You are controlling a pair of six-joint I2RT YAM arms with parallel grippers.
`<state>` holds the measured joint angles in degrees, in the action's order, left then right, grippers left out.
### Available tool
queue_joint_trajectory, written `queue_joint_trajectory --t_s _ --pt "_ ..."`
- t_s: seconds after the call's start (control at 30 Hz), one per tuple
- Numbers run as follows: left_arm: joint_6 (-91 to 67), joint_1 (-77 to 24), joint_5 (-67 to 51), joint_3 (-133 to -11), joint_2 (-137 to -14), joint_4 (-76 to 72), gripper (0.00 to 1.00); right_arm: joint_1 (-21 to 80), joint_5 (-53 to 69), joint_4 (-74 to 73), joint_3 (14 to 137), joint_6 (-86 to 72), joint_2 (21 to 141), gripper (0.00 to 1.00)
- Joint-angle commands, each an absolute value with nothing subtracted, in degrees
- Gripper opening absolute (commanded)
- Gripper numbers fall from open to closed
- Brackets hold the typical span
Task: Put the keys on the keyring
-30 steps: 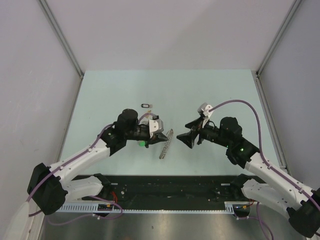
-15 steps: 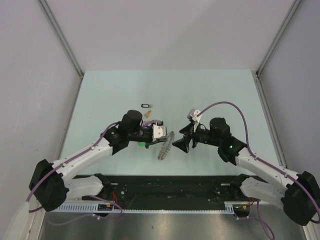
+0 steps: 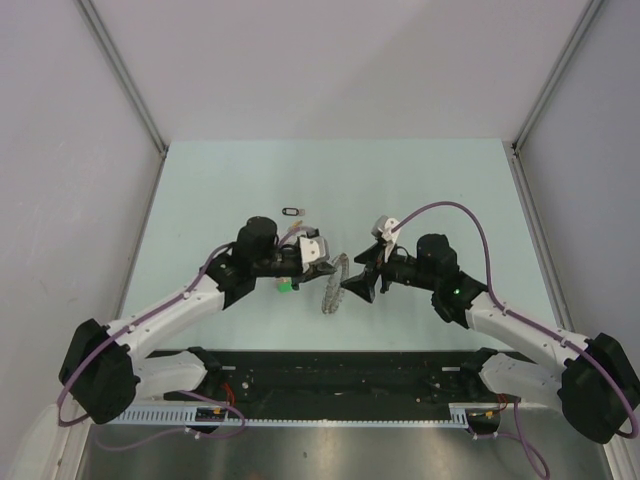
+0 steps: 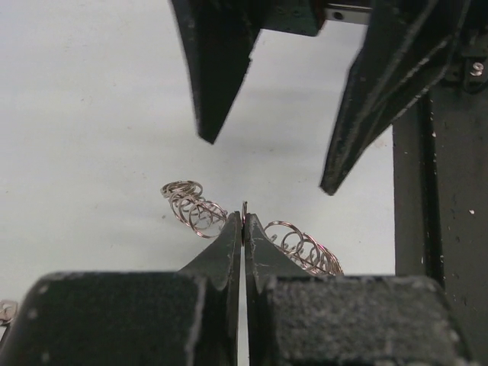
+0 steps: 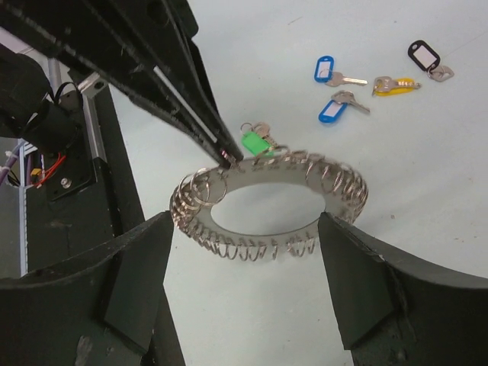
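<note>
Fingertips of the left gripper (image 4: 243, 221) are pinched tight on the rim of the keyring (image 5: 339, 187), which sticks out toward the right gripper (image 3: 358, 283). That one's spread wide, its fingertips just short of the ring, not gripping it. Just past the left tips lies a green-tagged key (image 5: 258, 142). Two blue-tagged keys (image 5: 325, 69), a yellow-tagged key (image 5: 396, 85) and a black-tagged key (image 5: 423, 55) sit farther out on the table (image 5: 427, 229).

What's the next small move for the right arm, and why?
Probably ease the right gripper forward and close its fingers on the keyring: they stand open with the ring just ahead of them, while the shut left gripper pinches only its far rim.
</note>
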<state>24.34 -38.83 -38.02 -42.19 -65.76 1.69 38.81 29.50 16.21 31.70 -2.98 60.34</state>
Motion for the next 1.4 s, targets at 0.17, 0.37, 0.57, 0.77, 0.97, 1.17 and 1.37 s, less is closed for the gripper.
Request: queue_joint_trajectory --t_s 0.17,0.37,0.57,0.77,0.97,1.17,1.37 --pt "15.04 -28.84 -38.15 -45.26 -62.67 -4.92 0.0 41.74 25.06 18.11 33.92 -2.29 62.22 0.8" --pt "12.39 -21.01 -32.97 -46.49 -59.6 -4.22 0.0 47.54 19.26 18.89 38.57 1.48 70.21 0.78" --pt "12.92 -15.12 -29.71 -45.97 -55.64 -3.69 0.01 53.87 12.75 22.14 44.2 3.51 84.53 0.69" --pt "9.59 -10.3 -23.65 -45.44 -54.84 -4.56 0.01 59.15 4.84 25.75 50.88 5.36 97.36 0.63" --pt "7.65 -8.27 -21.27 -45.35 -54.32 -4.83 0.0 62.22 -1.57 29.09 55.81 6.94 105.28 0.59" --pt "7.12 -7.65 -16.7 -45.26 -54.14 -3.96 0.0 64.16 -5.27 33.13 59.67 9.49 111.79 0.57" --pt "7.03 -7.38 -16.61 -45.35 -54.49 -3.87 0.0 64.95 -6.94 33.84 64.06 11.68 117.07 0.56"
